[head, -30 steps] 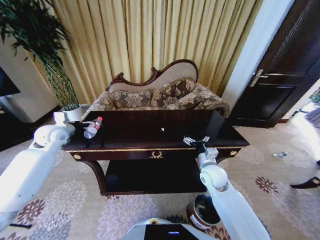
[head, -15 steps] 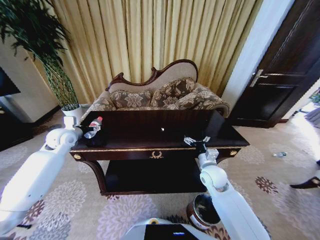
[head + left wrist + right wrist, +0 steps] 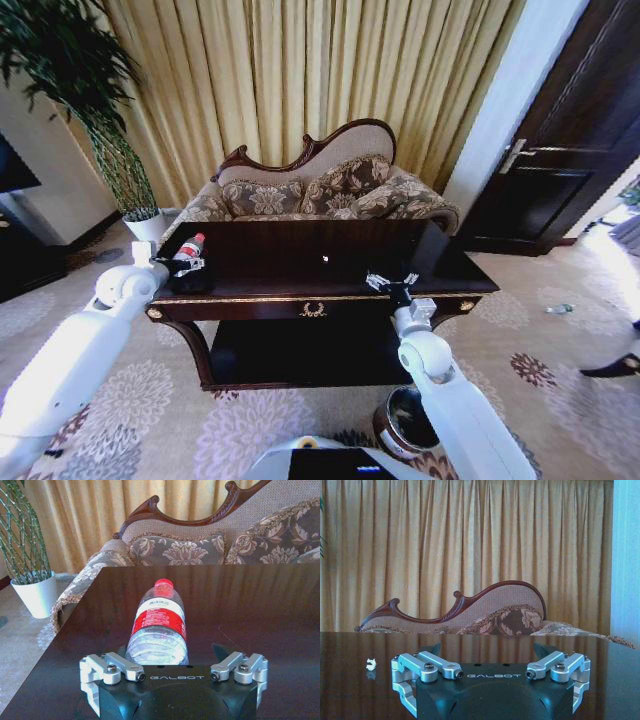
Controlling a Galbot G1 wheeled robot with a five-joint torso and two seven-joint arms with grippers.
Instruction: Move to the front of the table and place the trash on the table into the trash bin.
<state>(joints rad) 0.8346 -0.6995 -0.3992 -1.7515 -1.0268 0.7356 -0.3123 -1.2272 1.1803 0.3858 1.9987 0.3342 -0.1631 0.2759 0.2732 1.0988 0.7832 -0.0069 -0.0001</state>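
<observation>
Left wrist view: left gripper point(image 3: 175, 667), jaws apart, lines up on bottle point(image 3: 159, 630); closing comes next; right gripper's point(image 3: 392, 281) jaws apart

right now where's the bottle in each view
Head view: the bottle lies at the table's left end, just ahead of the left gripper.
Left wrist view: the bottle lies centre frame, red cap pointing away toward the sofa, its base between the open fingers.
Right wrist view: no bottle; a white scrap lies on the tabletop.
Shared landmark: the sofa's carved wooden back against the gold curtain.
</observation>
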